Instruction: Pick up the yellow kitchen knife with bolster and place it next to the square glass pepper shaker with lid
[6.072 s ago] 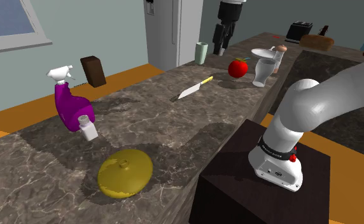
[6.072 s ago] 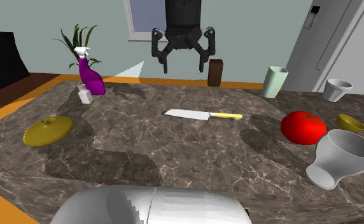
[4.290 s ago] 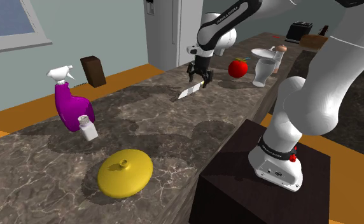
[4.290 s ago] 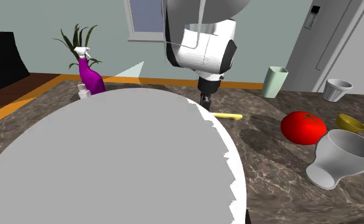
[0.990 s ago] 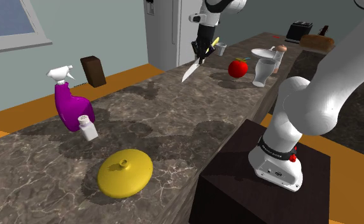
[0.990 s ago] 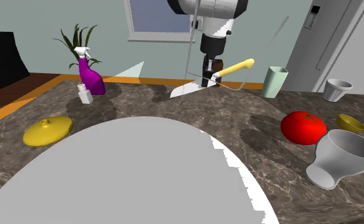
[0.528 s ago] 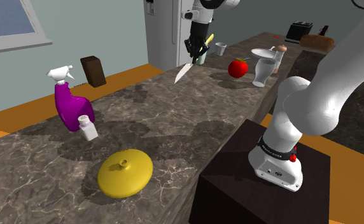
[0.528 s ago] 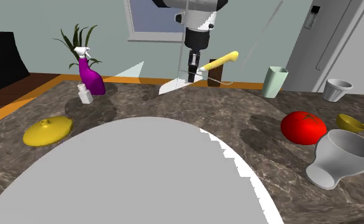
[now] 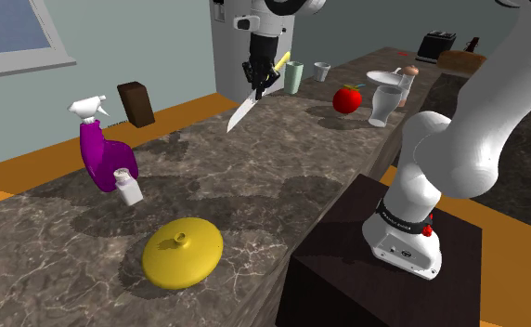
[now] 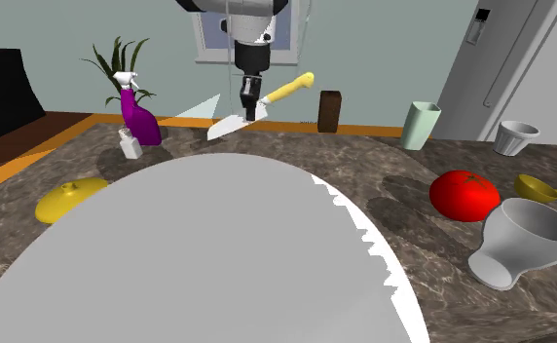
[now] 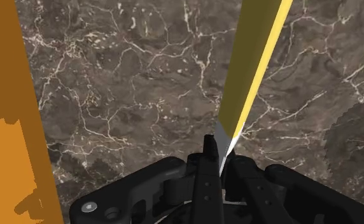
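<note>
The gripper is clamped on the knife where blade meets yellow handle, holding it high over the counter, probably for clearance toward the pepper shaker at its eight o'clock.

Yellow-handled kitchen knife: handle bright yellow, blade pale grey-white. All-black end effector, no markings. Dark brown marbled stone worktop: thin cream veins running all over. Small white square shaker, greyish cap. Purple plastic spray bottle, white trigger head. Round mustard-yellow domed lid, plain. Glossy red round fruit. Pale mint-green tumbler. Dark brown upright block. Flat orange floor.
</note>
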Motion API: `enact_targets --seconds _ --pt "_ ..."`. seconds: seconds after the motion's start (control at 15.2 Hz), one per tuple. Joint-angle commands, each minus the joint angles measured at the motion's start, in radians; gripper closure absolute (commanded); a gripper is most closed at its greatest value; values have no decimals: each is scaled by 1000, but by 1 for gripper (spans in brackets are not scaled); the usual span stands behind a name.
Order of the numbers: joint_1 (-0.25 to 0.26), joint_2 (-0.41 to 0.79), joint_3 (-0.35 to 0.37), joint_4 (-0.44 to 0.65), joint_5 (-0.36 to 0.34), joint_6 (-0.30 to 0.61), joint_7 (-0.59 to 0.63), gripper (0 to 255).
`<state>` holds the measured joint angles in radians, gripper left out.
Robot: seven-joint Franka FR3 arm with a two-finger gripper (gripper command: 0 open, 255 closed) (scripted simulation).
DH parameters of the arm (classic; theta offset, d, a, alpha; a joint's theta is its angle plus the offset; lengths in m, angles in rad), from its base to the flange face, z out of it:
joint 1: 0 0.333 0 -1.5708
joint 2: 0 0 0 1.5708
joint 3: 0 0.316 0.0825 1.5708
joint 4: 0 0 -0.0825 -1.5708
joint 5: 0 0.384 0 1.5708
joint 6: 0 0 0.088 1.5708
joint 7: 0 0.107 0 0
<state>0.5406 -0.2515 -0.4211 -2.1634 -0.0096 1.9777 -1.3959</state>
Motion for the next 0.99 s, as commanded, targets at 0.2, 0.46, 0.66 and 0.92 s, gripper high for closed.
enact_targets --seconds 0.2,0.46,0.66,0.92 --pt "54 79 60 65 40 13 93 255" --pt "93 153 102 138 68 15 161 255" --pt "121 216 130 206 86 10 210 255" --pt "150 294 159 296 105 -1 262 255"
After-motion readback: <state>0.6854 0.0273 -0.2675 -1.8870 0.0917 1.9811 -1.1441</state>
